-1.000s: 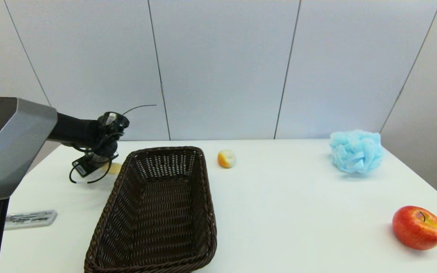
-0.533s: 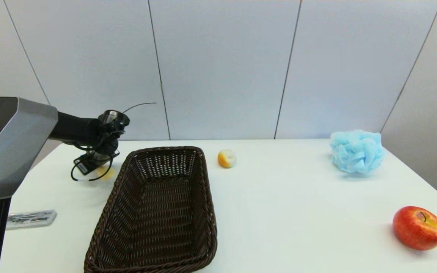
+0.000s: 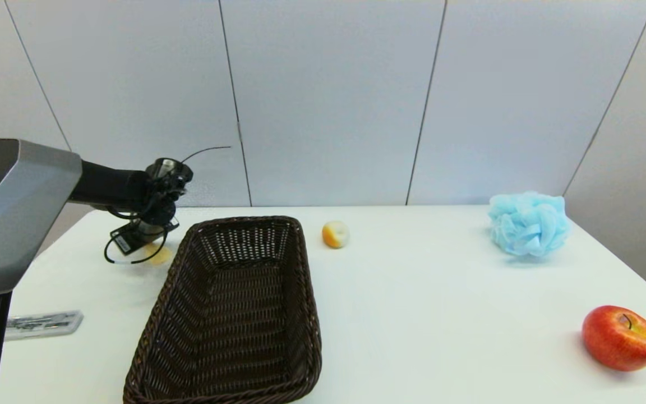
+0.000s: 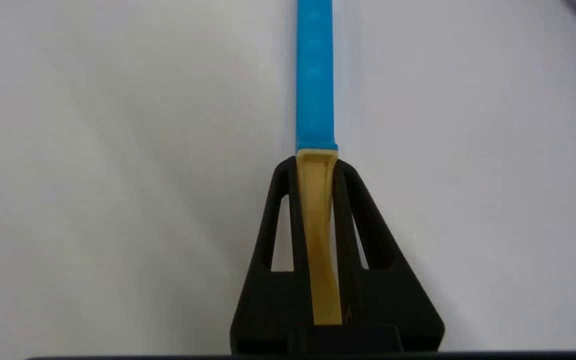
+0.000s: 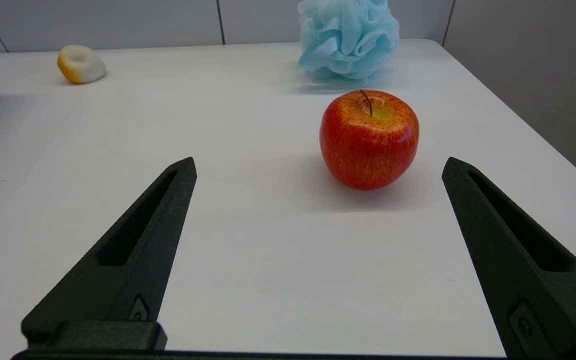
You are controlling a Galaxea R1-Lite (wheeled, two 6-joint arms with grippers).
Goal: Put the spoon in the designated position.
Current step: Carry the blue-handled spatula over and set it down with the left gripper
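I see the spoon (image 4: 316,150) pinched by its yellow neck in my left gripper (image 4: 316,165), now lifted slightly higher than a second ago over the table's (image 3: 413,314) far left corner, beside the wicker basket (image 3: 233,314). My right gripper (image 5: 318,170) waits wide open, empty, near the apple (image 5: 369,139).

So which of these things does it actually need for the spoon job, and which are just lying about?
Needed:
- spoon, clamped in the left end effector
- bare table where it gets put down

Just lying about:
- basket
- apple
- blue bath puff
- small yellow-white piece
- flat packet
- right end effector, open and idle
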